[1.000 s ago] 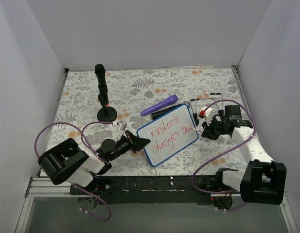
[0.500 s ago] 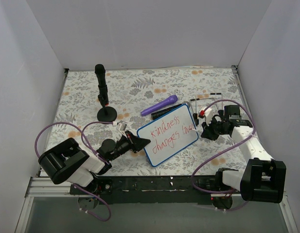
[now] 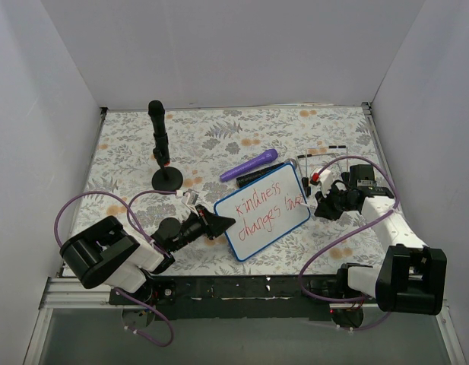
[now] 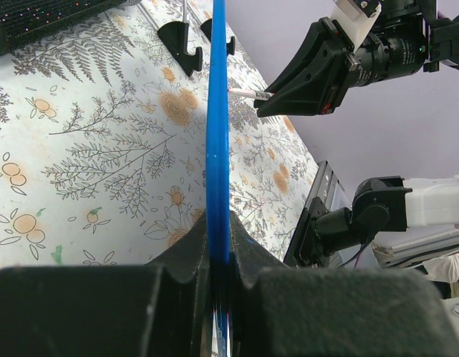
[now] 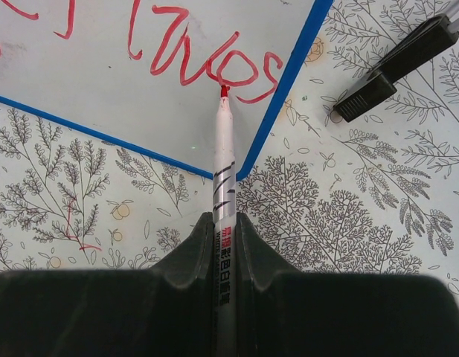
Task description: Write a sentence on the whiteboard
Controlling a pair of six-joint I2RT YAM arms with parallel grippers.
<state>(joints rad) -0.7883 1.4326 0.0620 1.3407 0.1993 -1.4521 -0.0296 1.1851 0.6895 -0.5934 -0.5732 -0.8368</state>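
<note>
1 whiteboard (image 3: 262, 211) in L jaws, 1 pen (image 5: 224, 149) in R jaws.

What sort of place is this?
Probably a robotics test booth: plain white walls enclose a floral-print mat; the left end effector grips a small blue-framed whiteboard, the right end effector a white red-tipped marker.
</note>
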